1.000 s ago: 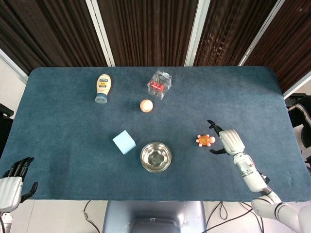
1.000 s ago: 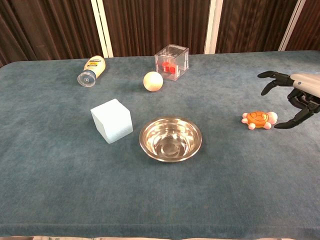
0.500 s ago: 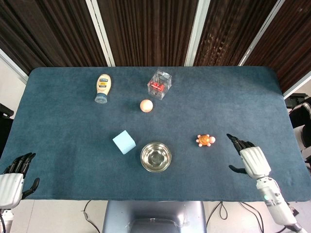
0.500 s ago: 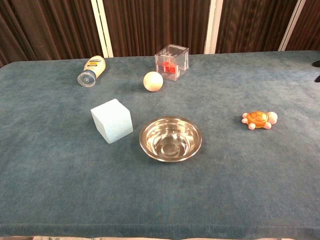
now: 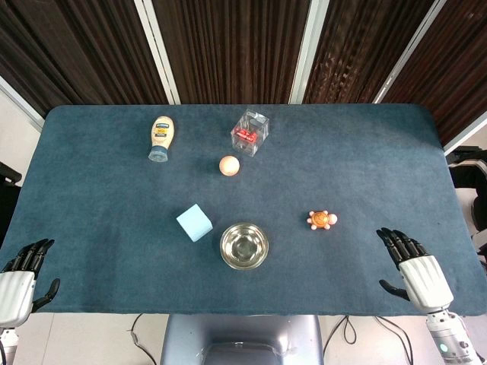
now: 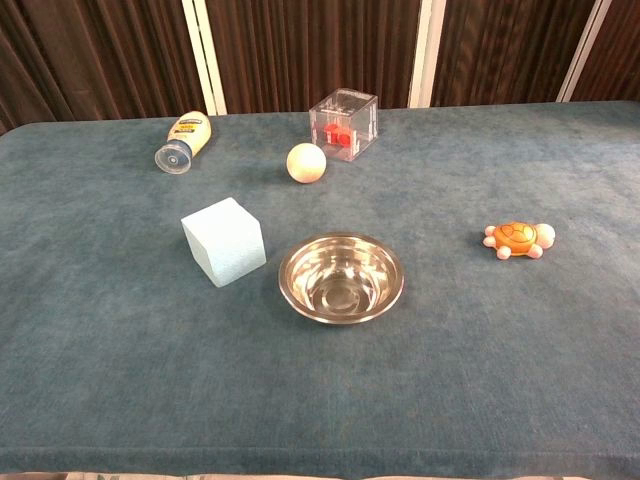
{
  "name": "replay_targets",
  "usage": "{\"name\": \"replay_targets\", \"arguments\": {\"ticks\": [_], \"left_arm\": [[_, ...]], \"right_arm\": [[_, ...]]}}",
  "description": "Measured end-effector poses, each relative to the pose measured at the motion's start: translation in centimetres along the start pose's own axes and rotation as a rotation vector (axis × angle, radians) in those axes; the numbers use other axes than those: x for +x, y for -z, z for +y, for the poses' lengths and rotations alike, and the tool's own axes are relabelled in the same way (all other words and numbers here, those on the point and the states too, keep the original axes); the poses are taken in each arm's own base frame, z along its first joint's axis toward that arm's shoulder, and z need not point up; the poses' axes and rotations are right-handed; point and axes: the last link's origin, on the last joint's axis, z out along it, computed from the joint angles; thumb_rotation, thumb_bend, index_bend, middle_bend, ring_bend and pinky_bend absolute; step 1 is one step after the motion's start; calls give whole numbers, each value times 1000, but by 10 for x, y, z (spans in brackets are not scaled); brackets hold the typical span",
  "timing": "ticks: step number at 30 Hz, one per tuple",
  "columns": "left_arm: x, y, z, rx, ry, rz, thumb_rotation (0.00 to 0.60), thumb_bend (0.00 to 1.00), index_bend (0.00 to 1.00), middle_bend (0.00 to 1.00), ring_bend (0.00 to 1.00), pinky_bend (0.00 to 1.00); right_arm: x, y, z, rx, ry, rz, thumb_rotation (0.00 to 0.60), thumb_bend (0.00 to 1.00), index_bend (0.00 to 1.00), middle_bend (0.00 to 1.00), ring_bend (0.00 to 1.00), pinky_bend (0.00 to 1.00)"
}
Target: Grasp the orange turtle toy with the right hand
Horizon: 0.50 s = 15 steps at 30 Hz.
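Currently orange turtle toy [image 5: 322, 220] lies up-left of right hand [image 5: 418, 272], fingers spread, empty; left hand [image 5: 18, 283] much farther, fingers apart, empty

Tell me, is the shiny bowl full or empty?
Empty. The chest view looks into the bowl and shows only its bare, shiny metal bottom, with nothing inside.
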Motion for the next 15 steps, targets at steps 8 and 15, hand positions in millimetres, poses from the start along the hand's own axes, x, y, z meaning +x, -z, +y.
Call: {"name": "replay_targets", "arguments": {"ticks": [8, 15], "left_arm": [[0, 0, 2, -12, -2, -5, 600, 346, 129, 135, 144, 367], [0, 1, 2, -10, -3, -9, 600, 347, 130, 135, 144, 367]], "right_arm": [[-1, 0, -2, 3, -8, 11, 600, 0, 61, 170, 155, 367], [0, 2, -2, 10, -24, 23, 600, 0, 61, 171, 155, 367]]}}
